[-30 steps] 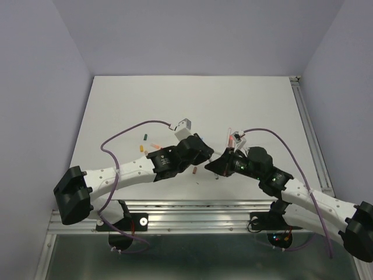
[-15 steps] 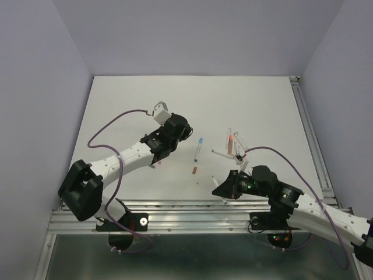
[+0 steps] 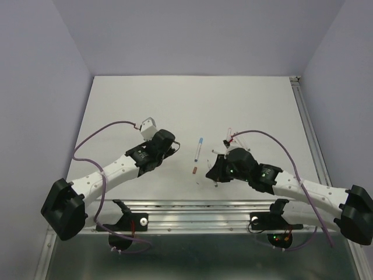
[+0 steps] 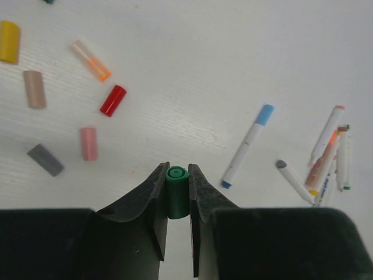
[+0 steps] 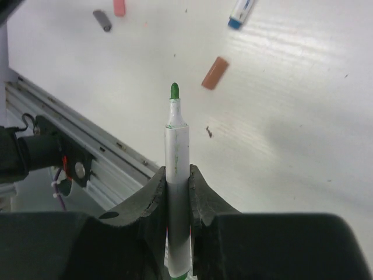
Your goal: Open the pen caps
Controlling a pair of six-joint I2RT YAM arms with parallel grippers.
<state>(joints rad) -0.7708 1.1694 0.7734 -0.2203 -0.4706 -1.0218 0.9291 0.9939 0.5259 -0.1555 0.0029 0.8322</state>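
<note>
My left gripper (image 4: 176,175) is shut on a short green pen cap (image 4: 176,189), held well above the table; in the top view it (image 3: 169,149) is left of centre. My right gripper (image 5: 176,175) is shut on a white pen barrel (image 5: 176,146) whose bare green tip (image 5: 174,90) points away from the front edge; in the top view it (image 3: 214,173) is right of centre. Loose caps lie ahead of the left gripper: yellow (image 4: 8,42), tan (image 4: 34,88), orange (image 4: 90,60), red (image 4: 113,100), pink (image 4: 88,143), grey (image 4: 45,160). A blue-capped pen (image 4: 247,146) lies between the arms.
A pile of several pens (image 4: 329,154) lies behind the right gripper (image 3: 231,142). A brown cap (image 5: 214,73) lies near the held pen's tip. An aluminium rail (image 3: 198,204) runs along the table's front edge, another along the right edge (image 3: 309,128).
The grippers were together at the table's middle and have drawn apart. The left one moved left with the green cap. The right one dipped toward the front edge, then came back, holding the uncapped pen.
</note>
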